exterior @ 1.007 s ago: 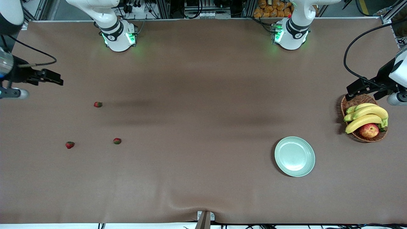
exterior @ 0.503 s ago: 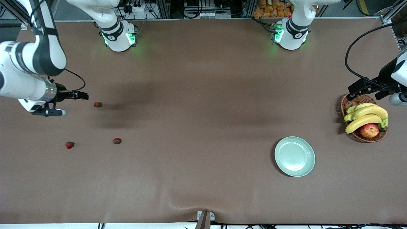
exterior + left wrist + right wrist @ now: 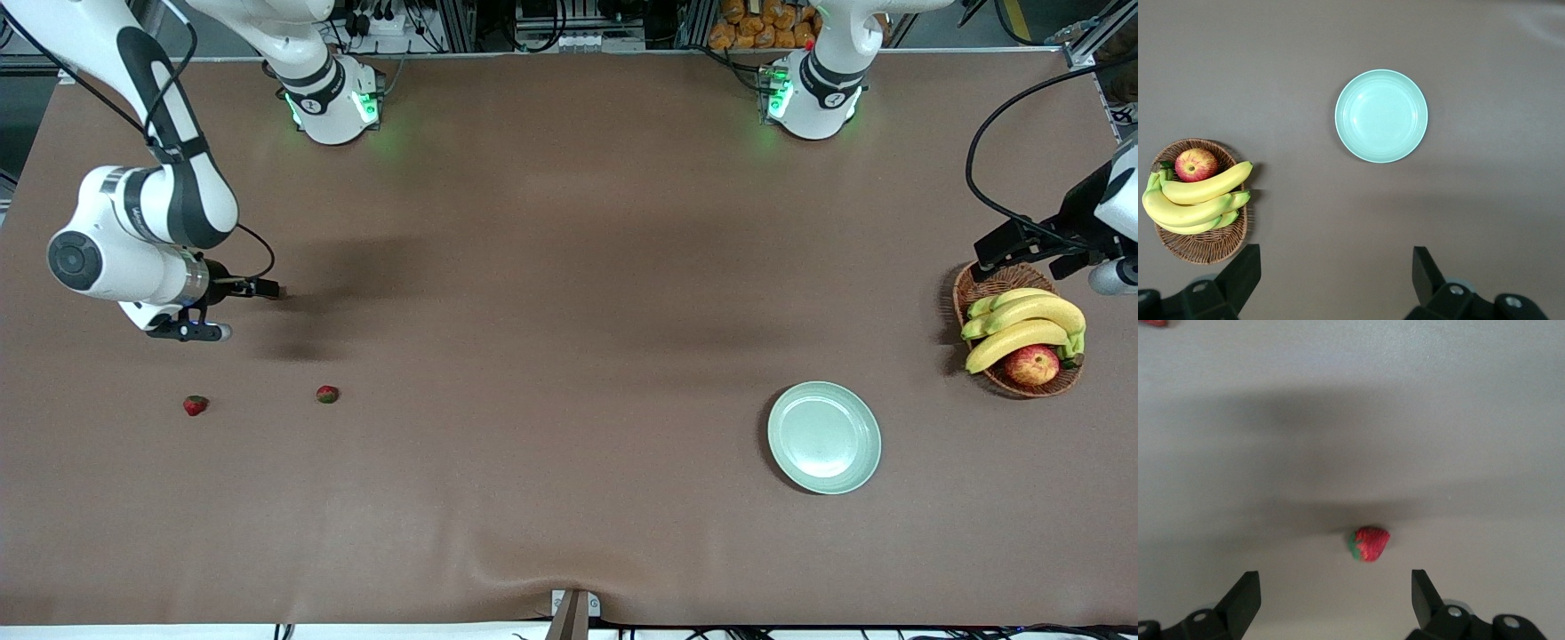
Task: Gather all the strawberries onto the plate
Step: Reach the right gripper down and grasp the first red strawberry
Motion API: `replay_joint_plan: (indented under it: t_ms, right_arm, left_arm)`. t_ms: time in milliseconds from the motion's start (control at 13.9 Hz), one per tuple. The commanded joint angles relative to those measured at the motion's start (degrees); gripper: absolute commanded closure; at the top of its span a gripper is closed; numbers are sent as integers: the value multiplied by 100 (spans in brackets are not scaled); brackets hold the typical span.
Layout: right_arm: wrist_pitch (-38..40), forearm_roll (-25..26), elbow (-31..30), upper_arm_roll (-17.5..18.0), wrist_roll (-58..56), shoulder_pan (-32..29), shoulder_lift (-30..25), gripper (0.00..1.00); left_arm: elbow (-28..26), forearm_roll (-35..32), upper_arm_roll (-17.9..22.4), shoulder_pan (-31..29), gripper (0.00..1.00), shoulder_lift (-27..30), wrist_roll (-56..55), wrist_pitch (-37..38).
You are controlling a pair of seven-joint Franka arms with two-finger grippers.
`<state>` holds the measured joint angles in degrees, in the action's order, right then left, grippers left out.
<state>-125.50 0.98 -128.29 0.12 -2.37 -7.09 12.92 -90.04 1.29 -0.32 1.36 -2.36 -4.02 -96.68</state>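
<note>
strawberries (image 3: 327, 394) (image 3: 196, 405) lie at frame's lower left, a third (image 3: 1369, 543) under right gripper (image 3: 264, 290), jaws released. plate (image 3: 824, 436) empty. left gripper (image 3: 1022, 253), spread, waits over basket (image 3: 969, 289). berries likely light, soft: pinch gently across the body.

I'm seeing glossy white arm shells with black joint bands and black cables trailing. Green lights are glowing on both white bases along the frame's top. Gripper fingers are showing black, possibly plastic.
</note>
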Motion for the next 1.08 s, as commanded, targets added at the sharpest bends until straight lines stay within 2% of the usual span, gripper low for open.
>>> replay_joint_plan:
  t_ms: [0,216,719,1007]
  right_arm:
    - [-770,253,-423,93,-18,-249,87,0]
    - [-1177,262,-750,93,-44,-249,105,0]
    - [-1819,262,-1031,93,-474,-521,333,0]
    - [-1881,262,-1102,102,-475,-539,360,0]
  left_arm:
    - [56,-94,-4,-13,0,95,86,262]
    - [57,-94,14,-92,0,175,103,316]
    - [57,-129,14,-84,0,122,77,448]
    - [57,-85,14,-101,0,87,16,422]
